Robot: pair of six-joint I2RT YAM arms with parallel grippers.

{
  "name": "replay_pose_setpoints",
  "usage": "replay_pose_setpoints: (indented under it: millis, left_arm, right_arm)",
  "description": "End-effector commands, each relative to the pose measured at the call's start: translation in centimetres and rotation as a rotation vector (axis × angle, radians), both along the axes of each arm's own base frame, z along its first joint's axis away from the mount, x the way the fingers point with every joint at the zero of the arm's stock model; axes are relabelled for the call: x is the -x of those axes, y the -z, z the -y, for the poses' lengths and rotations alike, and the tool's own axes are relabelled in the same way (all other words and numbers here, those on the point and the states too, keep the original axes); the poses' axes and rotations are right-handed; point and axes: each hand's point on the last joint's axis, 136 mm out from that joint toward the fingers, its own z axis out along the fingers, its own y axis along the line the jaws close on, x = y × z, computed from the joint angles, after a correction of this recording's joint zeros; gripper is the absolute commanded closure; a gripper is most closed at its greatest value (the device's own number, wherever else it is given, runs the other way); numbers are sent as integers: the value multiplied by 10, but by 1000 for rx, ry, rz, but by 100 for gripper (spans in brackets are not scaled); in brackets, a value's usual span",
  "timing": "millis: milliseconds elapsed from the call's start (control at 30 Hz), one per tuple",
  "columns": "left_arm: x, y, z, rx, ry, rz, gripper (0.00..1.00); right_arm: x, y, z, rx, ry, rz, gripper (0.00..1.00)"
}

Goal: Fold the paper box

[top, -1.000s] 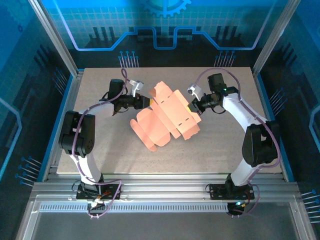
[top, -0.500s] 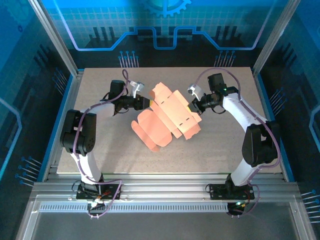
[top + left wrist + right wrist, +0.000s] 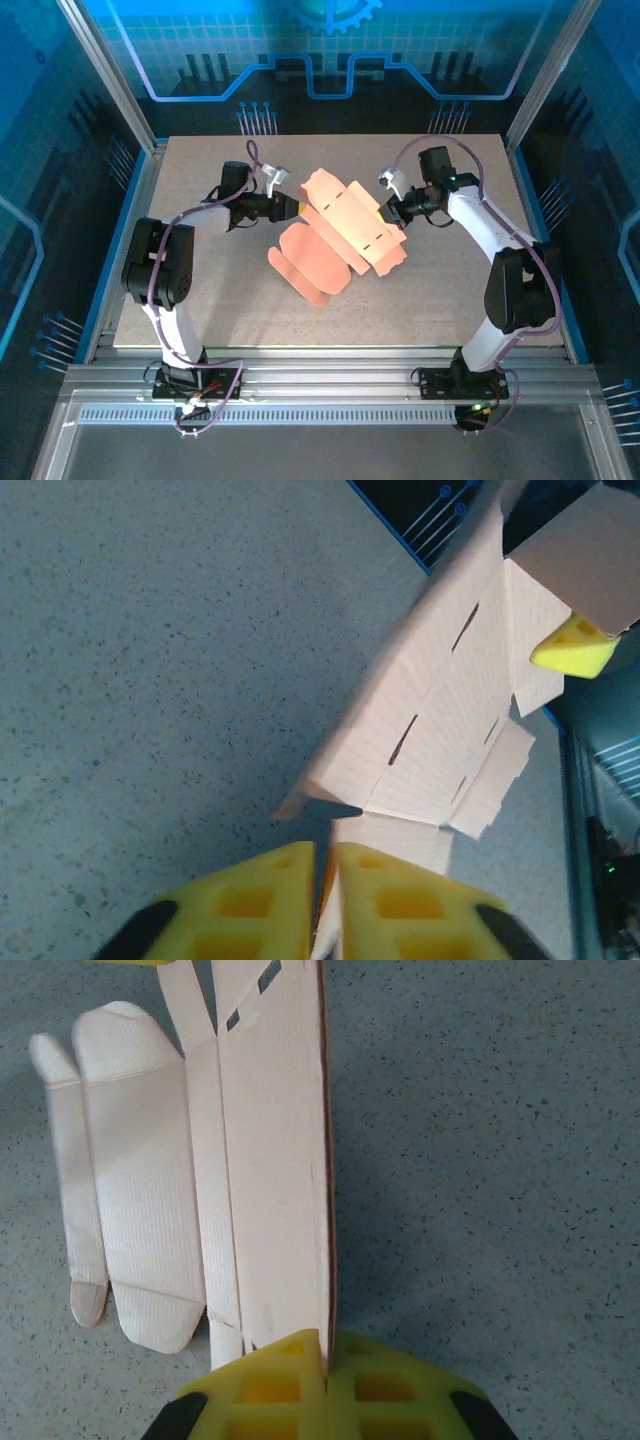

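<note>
From above, the box, a partly folded orange sheet, lies mid-tabletop between the left hand and the right hand.

Left wrist view: the left hand is narrowed to a slit, pinching a flap of the box.

Right wrist view: the right hand is pressed together, pinching the upright edge of the box; the other panels lie flat.

The salmon-orange thin cardboard paper box is found in the middle of the grey speckled table. Its left edge is held by the left gripper, its right edge by the right gripper. Its round flaps are laid on the table, on the near side.
</note>
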Motion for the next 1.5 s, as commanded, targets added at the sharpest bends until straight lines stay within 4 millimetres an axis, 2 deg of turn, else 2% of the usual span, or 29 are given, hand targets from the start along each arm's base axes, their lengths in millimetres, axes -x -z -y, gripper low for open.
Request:
replay_pose_setpoints:
  millis: [0, 67, 333, 367, 433, 533, 633, 700, 767, 833, 967, 1067, 1233, 1333, 1467]
  left_arm:
    - [6, -2, 0, 3, 17, -10, 60]
    - [6, -1, 0, 4, 15, -13, 56]
    - [5, 0, 1, 14, 23, -30, 57]
    - [5, -1, 1, 14, 23, -27, 59]
    - [4, -2, 1, 15, 21, -22, 69]
    - [2, -4, 1, 22, 15, -13, 72]
    - [0, -7, 1, 28, 5, -2, 72]
    - [-4, -7, 0, 23, -11, 5, 67]
    - [-6, -8, 0, 26, -18, 10, 66]
    - [-7, -9, 1, 34, -8, -3, 72]
    - [-4, -10, 2, 39, 0, -2, 93]
    - [0, -12, 1, 30, 1, 23, 97]
    - [4, -14, 6, -75, -22, 148, 98]
    - [6, -14, 15, -210, -63, 288, 93]
    - [14, -11, 31, -403, -64, 484, 94]
  right_arm:
    - [-7, -17, 1, -35, 22, 27, 100]
    - [-8, -17, 1, -36, 24, 29, 100]
    - [-7, -18, 1, -41, 23, 29, 100]
    - [-7, -18, 0, -43, 19, 29, 100]
    - [-6, -19, 0, -47, 18, 29, 100]
    - [-5, -18, -1, -51, 11, 23, 100]
    - [-1, -19, -4, -63, -9, 15, 100]
    - [1, -18, -6, -61, -19, 11, 100]
    - [1, -18, -6, -56, -16, 11, 100]
    - [1, -17, -5, -55, -9, 14, 100]
    - [-1, -19, -2, -52, 12, 23, 100]
    - [-6, -19, 0, -43, 44, 23, 100]
    - [-21, -19, 11, 14, 200, -19, 100]
    - [-27, -21, 15, 57, 297, -3, 100]
    - [-24, -22, 12, 82, 377, -56, 100]
